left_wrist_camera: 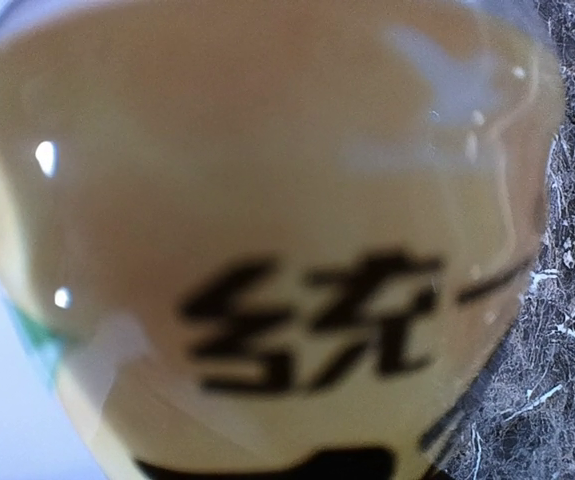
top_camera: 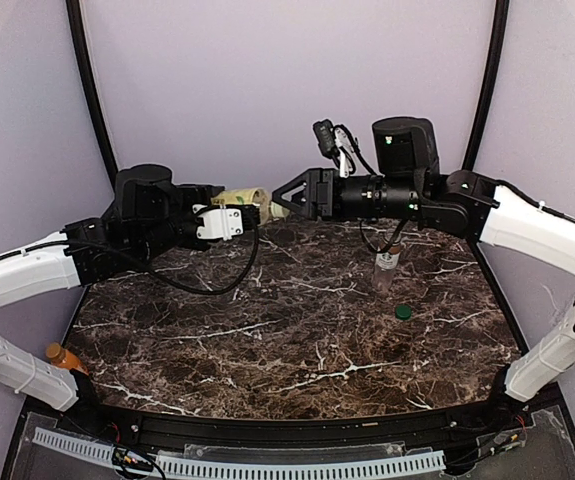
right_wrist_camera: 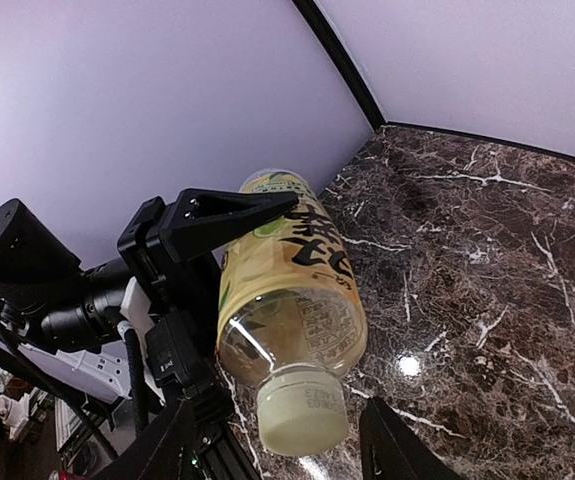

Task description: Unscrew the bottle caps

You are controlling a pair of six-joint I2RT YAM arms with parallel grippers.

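My left gripper (top_camera: 250, 212) is shut on the tall yellow-labelled bottle (top_camera: 239, 196) and holds it level above the back of the table. The label (left_wrist_camera: 267, 250) fills the left wrist view. One black left finger (right_wrist_camera: 229, 212) lies across the bottle (right_wrist_camera: 292, 290). The pale cream cap (right_wrist_camera: 303, 412) points at my right gripper (right_wrist_camera: 282, 452). That gripper's jaws stand open on either side of the cap, with a gap showing on both sides. From above, the right gripper (top_camera: 285, 195) sits at the bottle's cap end.
A short clear bottle (top_camera: 387, 268) stands on the marble table (top_camera: 267, 340) right of centre, and a dark green cap (top_camera: 403, 312) lies loose in front of it. An orange bottle (top_camera: 64, 357) lies at the table's left edge beside the left arm.
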